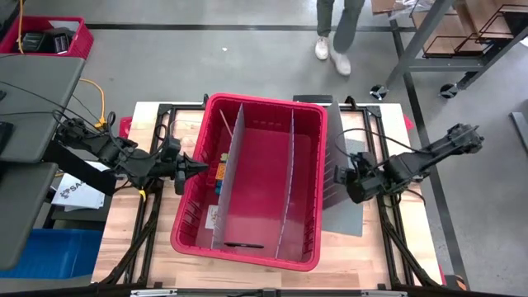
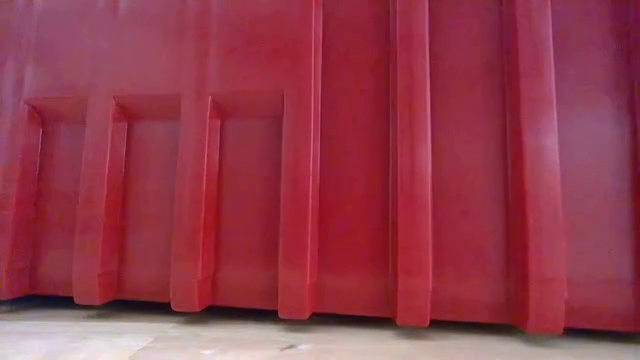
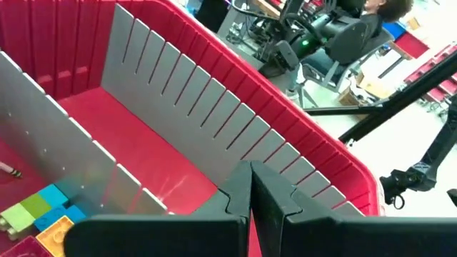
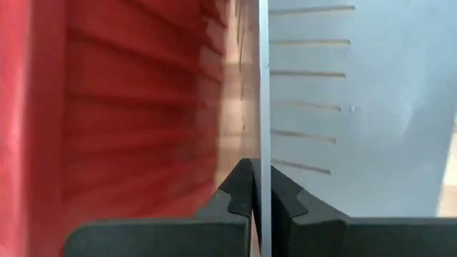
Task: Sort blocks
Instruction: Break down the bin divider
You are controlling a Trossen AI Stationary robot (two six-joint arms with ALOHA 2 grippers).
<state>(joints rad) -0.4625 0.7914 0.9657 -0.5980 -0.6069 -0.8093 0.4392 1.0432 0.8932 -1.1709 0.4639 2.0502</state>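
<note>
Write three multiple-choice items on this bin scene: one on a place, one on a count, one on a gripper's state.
1. Where do the blocks lie in the red bin?
A. middle compartment
B. compartment beside the left gripper
C. compartment nearest the right arm

2. How many grey dividers stand inside the bin?
A. one
B. two
C. four

3. The right gripper is:
A. wide open
B. shut on a block
C. shut on a loose divider sheet

Answers:
1 B, the high view shows them next to the shut left gripper at the rim.
2 B, two sheets split the bin in three.
3 C, the sheet's edge runs between its fingers.
</note>
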